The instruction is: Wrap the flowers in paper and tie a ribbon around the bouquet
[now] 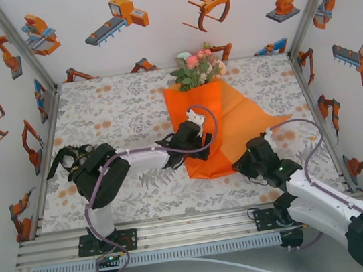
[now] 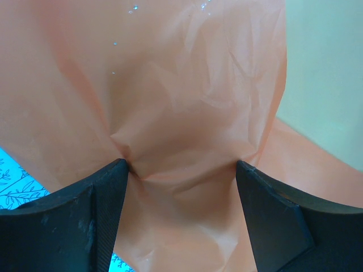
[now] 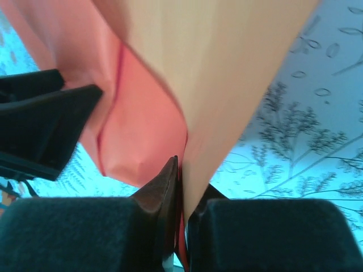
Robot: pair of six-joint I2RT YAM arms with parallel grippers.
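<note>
Top external view, biggest first: hold the orange paper (image 1: 237, 125) wrap, flowers (image 1: 198, 68) tucked inside with blooms poking out beyond the left gripper (image 1: 200, 148), firmly across its middle between those wide-set jaws pressing both sides. Draw its loose edge, pinched flat in the nearly closed right gripper (image 3: 182, 170), smoothly over toward the left gripper, without tearing.
</note>
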